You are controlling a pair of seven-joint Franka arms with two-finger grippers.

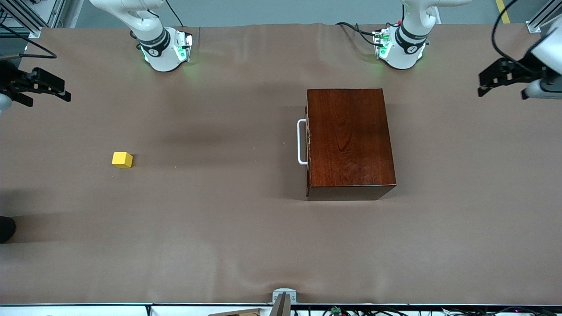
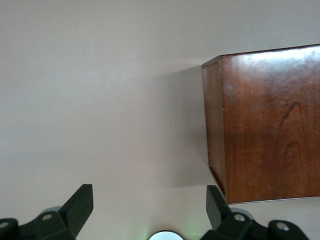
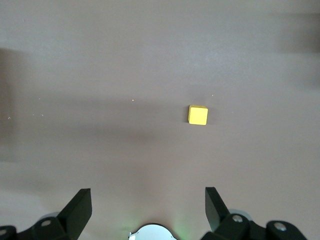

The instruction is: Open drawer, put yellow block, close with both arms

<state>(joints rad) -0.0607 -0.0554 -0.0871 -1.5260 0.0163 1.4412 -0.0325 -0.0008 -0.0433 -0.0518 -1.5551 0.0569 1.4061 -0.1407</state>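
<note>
Drawer: shut flush in the dark mahogany box (image 1: 350,141), only its reddish-brown front edge (image 1: 308,140) and white U-shaped bar handle (image 1: 301,141) showing; the handle faces the right arm's end of the table.
Table: brown cloth-covered surface (image 1: 228,228) carrying the box and the block.
Mahogany box: stands on the table toward the left arm's end, just in front of the left arm's green-lit base (image 1: 397,48); its glossy top and one corner show in the left wrist view (image 2: 270,125).
Left arm: raised and drawn back to its own end of the table, moving; left gripper (image 1: 494,79) hangs over bare cloth beside the box, fingers (image 2: 80,205) spread wide, holding nothing.
Right arm: waiting, pulled out past its end of the table; right gripper (image 1: 48,87) is in the air at that table edge, fingers (image 3: 212,202) parted and empty.
Yellow block (image 3: 198,115): small cube (image 1: 122,159) resting alone on the cloth toward the right arm's end, well apart from the box and nearer the front camera than the right arm's base (image 1: 164,50); seen below the right gripper's parted fingers.
</note>
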